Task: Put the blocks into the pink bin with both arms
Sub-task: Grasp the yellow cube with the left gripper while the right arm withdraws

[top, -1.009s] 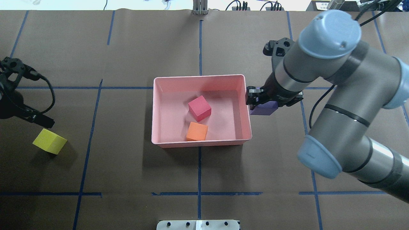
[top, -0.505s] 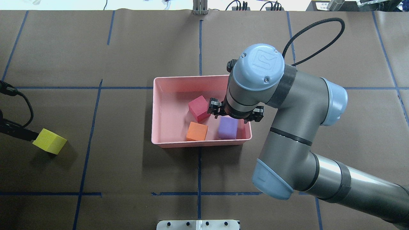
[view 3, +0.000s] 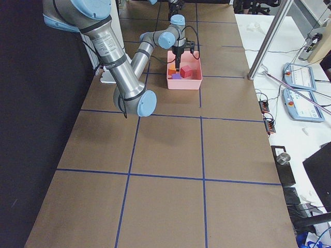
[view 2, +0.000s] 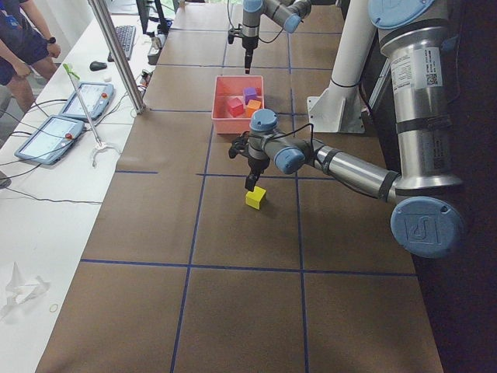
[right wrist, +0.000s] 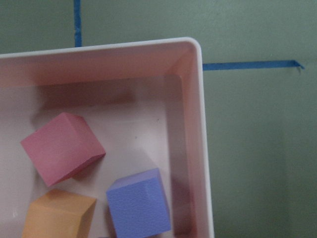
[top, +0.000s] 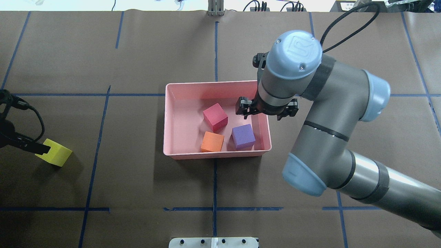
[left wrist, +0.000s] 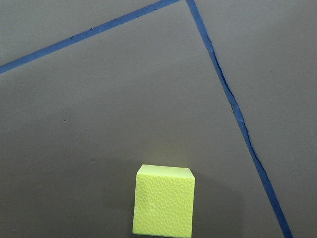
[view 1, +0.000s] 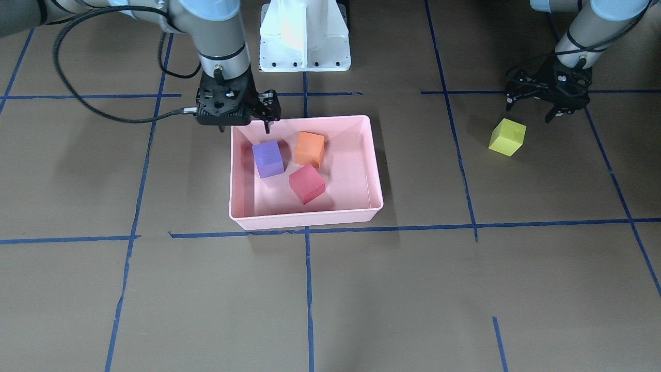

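Observation:
The pink bin (top: pixel 213 83) stands mid-table and holds the red block (top: pixel 215 117), the orange block (top: pixel 212 141) and the purple block (top: pixel 243 136). My right gripper (top: pixel 266 113) is open and empty, above the bin's right wall, apart from the purple block. The right wrist view shows the purple block (right wrist: pixel 139 206) lying free beside the red block (right wrist: pixel 62 148). The yellow-green block (top: pixel 55 152) lies on the table at far left. My left gripper (view 1: pixel 537 106) is open, in the air near it. The block fills the bottom of the left wrist view (left wrist: pixel 163 201).
The white pedestal base (view 1: pixel 304 36) stands behind the bin on the robot's side. Blue tape lines (top: pixel 214 179) cross the brown table. A white plate (top: pixel 213 242) sits at the near edge. Tablets and cables (view 2: pixel 70 116) lie on the side bench.
My right gripper carried the purple block over the bin, let it go and drew back toward the bin's right wall. My left gripper moved down toward the yellow-green block.

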### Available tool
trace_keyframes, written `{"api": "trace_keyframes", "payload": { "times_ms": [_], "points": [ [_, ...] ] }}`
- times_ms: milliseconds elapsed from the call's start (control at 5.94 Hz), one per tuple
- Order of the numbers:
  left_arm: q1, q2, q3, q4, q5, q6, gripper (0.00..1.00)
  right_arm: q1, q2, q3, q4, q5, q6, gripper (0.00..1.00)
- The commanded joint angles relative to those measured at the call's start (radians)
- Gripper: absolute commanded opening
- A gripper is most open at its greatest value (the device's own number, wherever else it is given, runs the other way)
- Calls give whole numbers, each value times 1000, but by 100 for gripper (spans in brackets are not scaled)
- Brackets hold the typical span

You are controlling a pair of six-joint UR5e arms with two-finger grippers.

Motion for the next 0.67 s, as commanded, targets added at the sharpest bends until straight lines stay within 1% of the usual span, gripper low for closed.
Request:
{"api": "trace_keyframes", "payload": {
  "times_ms": [0, 168, 505],
  "points": [
    [67, -7, 96, -131, 6, -66, 100, 82, -75, 44, -2, 61, -142, 100],
    [72, -13, 116, -133, 6, -66, 100, 82, -81, 43, 0, 61, -147, 100],
    [73, -15, 124, -133, 13, -66, 100, 82, -95, 44, 4, 61, -147, 100]
  ]
}}
